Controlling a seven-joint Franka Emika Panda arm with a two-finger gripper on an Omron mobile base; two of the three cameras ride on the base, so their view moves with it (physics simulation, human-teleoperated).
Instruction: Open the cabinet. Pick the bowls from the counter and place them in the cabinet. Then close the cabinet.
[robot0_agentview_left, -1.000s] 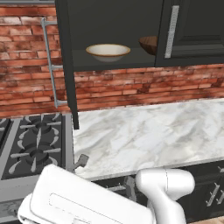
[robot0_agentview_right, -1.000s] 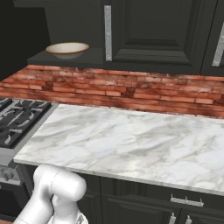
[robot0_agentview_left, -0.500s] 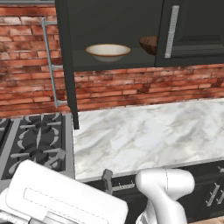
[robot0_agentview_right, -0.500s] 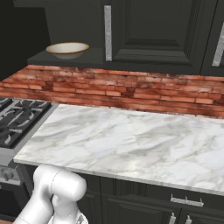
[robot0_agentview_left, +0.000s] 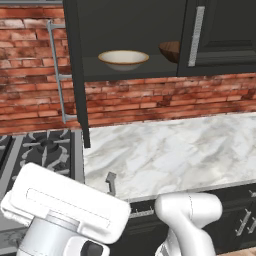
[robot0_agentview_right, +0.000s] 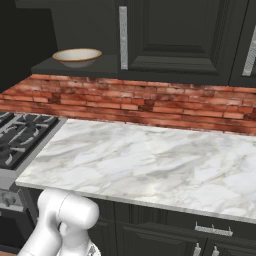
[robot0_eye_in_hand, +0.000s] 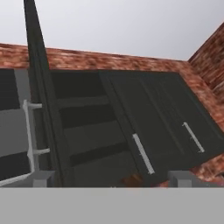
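We judge the placing done and the closing step in hand: the cream bowl with the tan rim (robot0_agentview_left: 123, 58) and the dark brown wood-grain bowl (robot0_agentview_left: 170, 50) both sit on the lower shelf of the large black wall cabinet (robot0_agentview_left: 135, 30), leaving the white-grey marble counter (robot0_agentview_left: 175, 150) bare. Its left raised-panel door (robot0_agentview_left: 76, 70) stands swung out edge-on over the counter's left end, so next we must get behind it or take its long silver bar handle (robot0_agentview_left: 56, 75) and push it shut. The two-finger gripper (robot0_eye_in_hand: 111, 181) points up at the cabinet with its tips spread wide, holding nothing.

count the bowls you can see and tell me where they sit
2. The cream bowl sits on the open cabinet's lower shelf. The dark wood bowl sits to its right on that shelf, half hidden behind the closed door. More could be hidden there.
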